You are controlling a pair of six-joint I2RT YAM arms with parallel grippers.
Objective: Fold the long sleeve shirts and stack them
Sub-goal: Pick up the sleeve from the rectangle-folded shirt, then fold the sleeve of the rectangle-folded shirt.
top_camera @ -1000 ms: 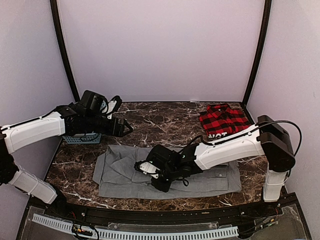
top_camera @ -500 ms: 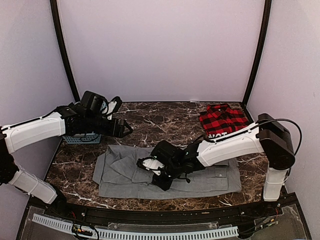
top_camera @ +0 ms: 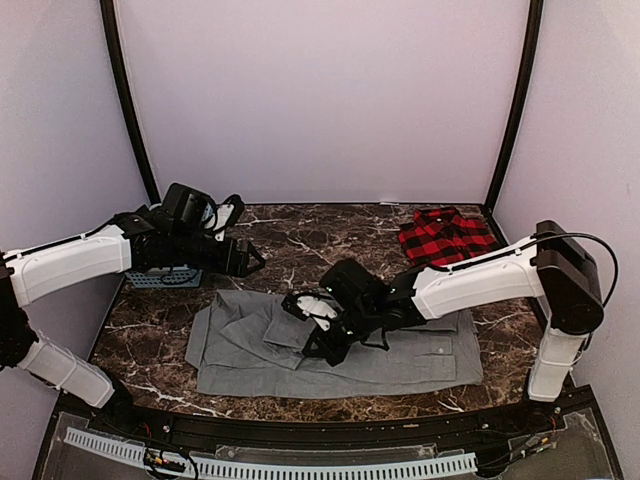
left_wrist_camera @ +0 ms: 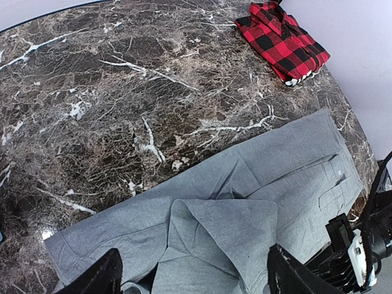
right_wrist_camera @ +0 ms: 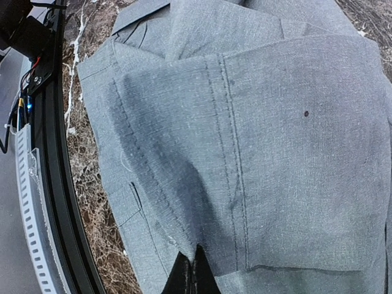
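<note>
1. Only the top view shows both arms whole; the grey shirt [top_camera: 420,358] lies spread lengthwise along the near half of the surface [top_camera: 330,235]; the plaid shirt [top_camera: 445,238] sits folded in the far right corner, apart from the grey one; a blue basket [top_camera: 165,277] stands at the left edge, partly behind the left arm.
2. The left wrist view adds white marks along one edge of the plaid shirt [left_wrist_camera: 282,37], too small to read; it also shows a flap of the grey shirt [left_wrist_camera: 220,226] doubled over the shirt's middle, with the right arm's dark wrist in the lower right corner.
3. The right wrist view gives the grey shirt [right_wrist_camera: 275,153] close up: weave, doubled stitch lines and one small dark dot; the surface's black front rim runs down its left side.
4. The right arm reaches low from its base leftward across the grey shirt; the right fingers [top_camera: 318,325] [right_wrist_camera: 187,275] are closed, pinching an edge of grey cloth, and the flap stands raised off the rest.
5. The left arm stretches from the left over the basket; the left fingers [top_camera: 242,258] [left_wrist_camera: 98,278] are spread wide and grip nothing; they hover above the grey shirt's far left part.
</note>
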